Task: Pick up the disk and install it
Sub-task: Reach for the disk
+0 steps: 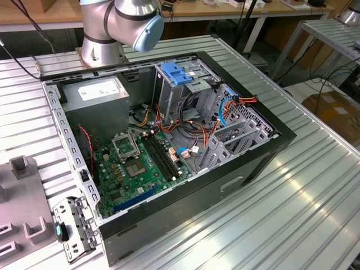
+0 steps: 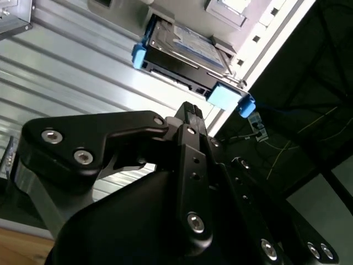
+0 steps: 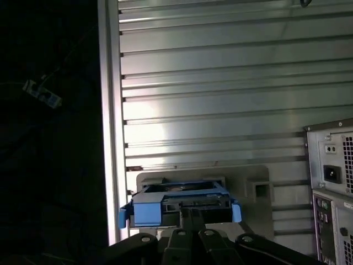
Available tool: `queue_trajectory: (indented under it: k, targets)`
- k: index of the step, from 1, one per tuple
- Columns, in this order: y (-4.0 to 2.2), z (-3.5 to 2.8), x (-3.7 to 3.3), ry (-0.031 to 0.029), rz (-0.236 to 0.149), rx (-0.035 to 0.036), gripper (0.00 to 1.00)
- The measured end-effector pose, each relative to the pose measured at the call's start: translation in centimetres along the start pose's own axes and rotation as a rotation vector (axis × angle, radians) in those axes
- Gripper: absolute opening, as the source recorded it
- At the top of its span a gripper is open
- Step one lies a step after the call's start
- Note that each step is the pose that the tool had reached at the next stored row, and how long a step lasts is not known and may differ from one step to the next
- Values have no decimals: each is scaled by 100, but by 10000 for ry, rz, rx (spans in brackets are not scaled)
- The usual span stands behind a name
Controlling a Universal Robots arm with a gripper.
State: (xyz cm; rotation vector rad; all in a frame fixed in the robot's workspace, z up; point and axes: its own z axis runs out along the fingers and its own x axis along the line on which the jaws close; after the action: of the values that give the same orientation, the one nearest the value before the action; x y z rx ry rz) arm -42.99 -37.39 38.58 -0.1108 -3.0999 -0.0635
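Observation:
The disk (image 2: 185, 49) (image 3: 182, 201), a dark hard drive in a bright blue carrier with blue end tabs, stands upright in a grey holder (image 3: 253, 176) on the ribbed metal table, close to the table's edge. In both wrist views my black gripper (image 2: 189, 107) (image 3: 192, 218) points at the disk's near long side, its tips just short of it. The fingers look pressed together with nothing between them. The open computer case (image 1: 169, 140) lies on its side in the exterior view, with the arm's base (image 1: 121, 22) behind it.
The case's drive cage carries a light-blue plastic plate (image 1: 175, 73), with orange and blue cables beside it. The case's rear panel (image 3: 331, 182) stands near the holder. A grey fixture (image 1: 22, 191) sits at the exterior view's left. The table's edge (image 3: 110, 138) drops to dark floor.

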Motion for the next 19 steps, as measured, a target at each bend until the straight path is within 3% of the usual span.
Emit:
queue_trajectory:
  k: [4,8,9,19]
  targets:
    - [-15,13,138,15,-28,1,11]
    - [-27,19,146,32,-447,19,11]
    - [-33,24,149,41,-731,29,11]
    - [-108,27,213,65,-1327,54,11]
